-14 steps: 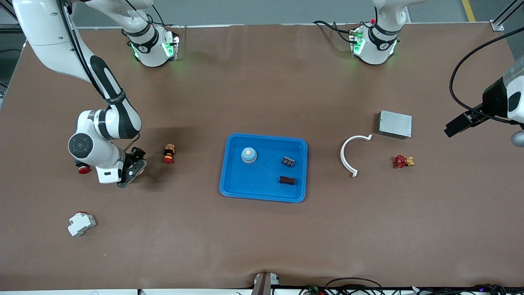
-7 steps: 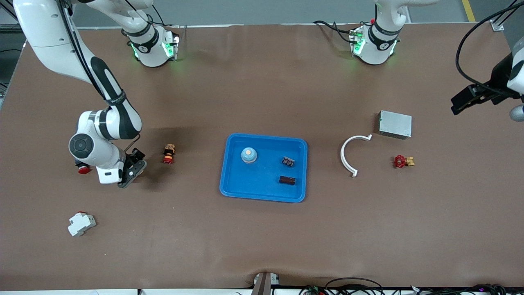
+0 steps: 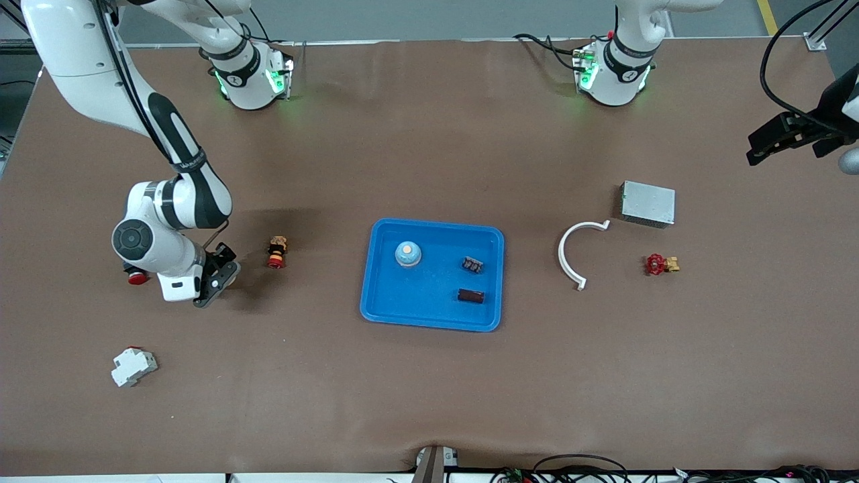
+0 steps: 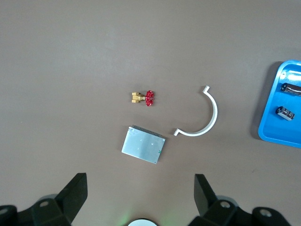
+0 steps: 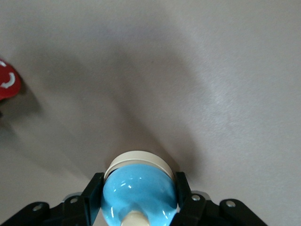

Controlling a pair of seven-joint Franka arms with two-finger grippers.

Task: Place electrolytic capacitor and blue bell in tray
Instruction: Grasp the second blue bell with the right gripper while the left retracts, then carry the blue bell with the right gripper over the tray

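The bright-blue tray (image 3: 382, 305) lies mid-table; its edge also shows in the left wrist view (image 4: 270, 134). In it are a small blue bell with a pale knob (image 3: 407, 253), a dark cylindrical capacitor (image 3: 471, 295) and a dark ribbed part (image 3: 473, 264). My right gripper (image 3: 218, 278) is low over the table toward the right arm's end. It is shut on a second blue bell with a cream base (image 5: 138, 190). My left gripper (image 3: 778, 139) is open and empty, high over the left arm's end of the table, its fingers (image 4: 75, 193) wide apart.
A red-and-tan small part (image 3: 276, 251) and a red button (image 3: 137, 277) lie beside my right gripper. A white breaker (image 3: 133, 366) lies nearer the camera. A white curved piece (image 3: 570, 258), a metal box (image 3: 647, 203) and a red valve (image 3: 660, 264) lie toward the left arm's end.
My left gripper has risen and drawn away toward the left arm's corner of the table. My right gripper has stayed in place with the bell.
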